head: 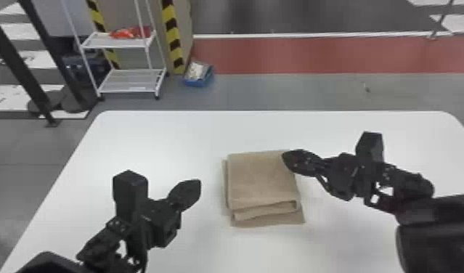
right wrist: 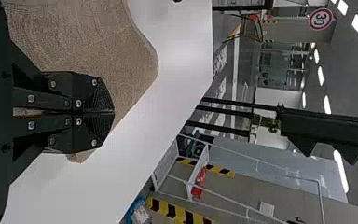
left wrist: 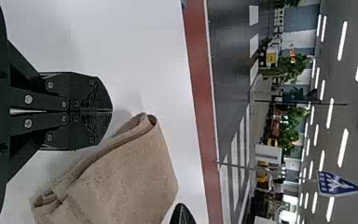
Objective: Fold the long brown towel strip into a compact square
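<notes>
The squarish, layered brown cloth towel point(head: 261, 178) lies on the smooth white surface point(head: 162, 141), the flat-fingered black left claw point(head: 199, 185) clenched left of it, the matching right claw point(head: 286, 158) clenched over its far-right corner.

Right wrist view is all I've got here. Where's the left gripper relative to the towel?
Observer: The left gripper is off the towel's left side, with a gap of bare table visible between them in the head view.
Operator: Copy. And the towel edge nearest the robot, are the layers flush there?
Observer: No. The head view shows the bottom layer jutting out toward the robot, past the folds above it.
</notes>
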